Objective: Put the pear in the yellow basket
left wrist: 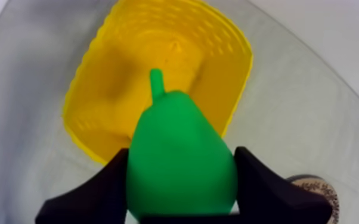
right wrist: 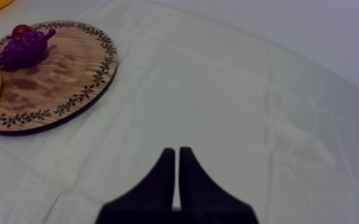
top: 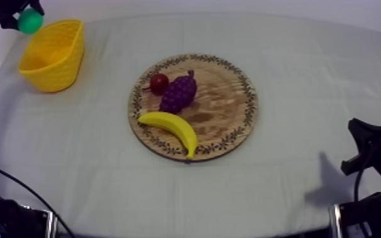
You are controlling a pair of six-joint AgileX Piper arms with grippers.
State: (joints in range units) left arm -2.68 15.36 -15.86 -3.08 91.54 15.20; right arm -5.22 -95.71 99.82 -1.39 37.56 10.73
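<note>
Over the yellow basket (left wrist: pixel 98 101), my left gripper (left wrist: pixel 182 156) squeezed the pear (left wrist: pixel 176 125), my right gripper (right wrist: pixel 177 155) sat shut, empty; dropped near the rim, the pear might bounce out.

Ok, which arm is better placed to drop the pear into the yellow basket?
Left. The left gripper is shut on the pear, over the yellow basket. The right gripper is shut on nothing above the cloth, far from the basket.

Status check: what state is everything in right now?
pear: gripped, raised by the yellow basket, not in it.
left gripper: shut on the pear.
right gripper: jaws together, empty.
yellow basket: upright, empty.
wooden board: flat, carrying banana, grapes, small red fruit.
</note>
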